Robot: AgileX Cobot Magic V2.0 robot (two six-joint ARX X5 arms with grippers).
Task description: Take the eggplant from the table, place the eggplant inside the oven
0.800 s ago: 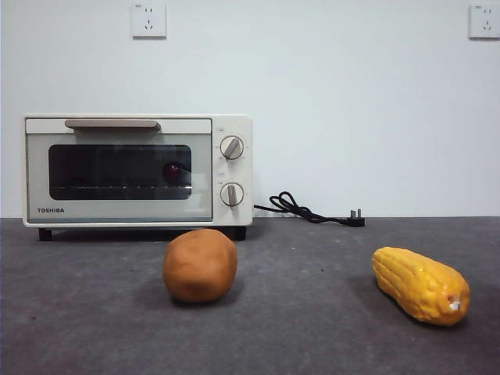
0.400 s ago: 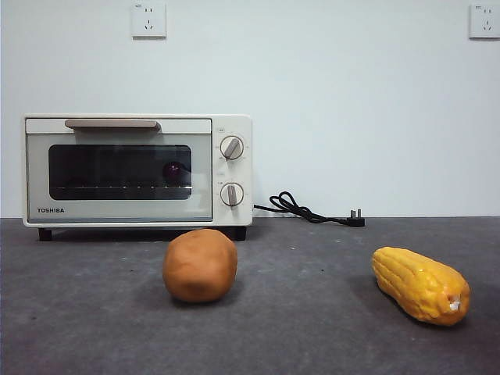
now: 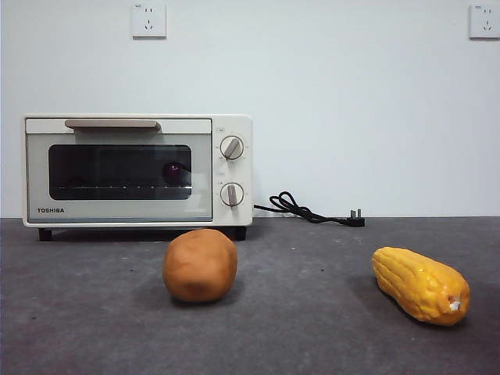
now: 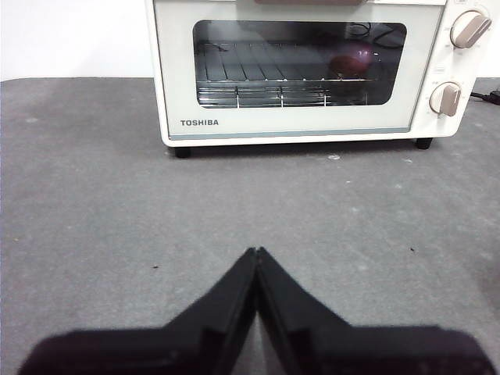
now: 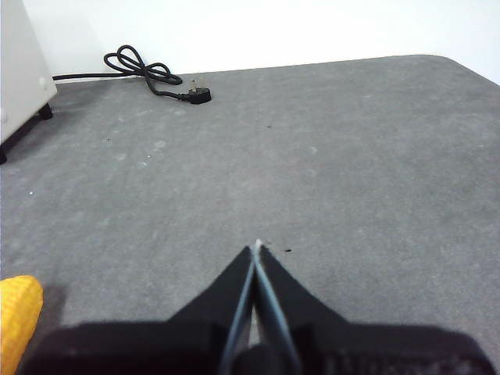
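Eggplant (image 3: 173,172) inside closed oven (image 3: 137,170)

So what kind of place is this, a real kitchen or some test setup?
Likely a staged test bench, not a kitchen: a toaster oven, unplugged cord lying loose, on a grey felt-like table against a bare white wall with sockets.

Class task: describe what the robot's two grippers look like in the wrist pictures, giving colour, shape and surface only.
The left gripper has two matte black jaws, broad at the base and tapering to a point. The right gripper looks the same, with a thin pale edge along the jaws' inner faces. No cables or markings show.
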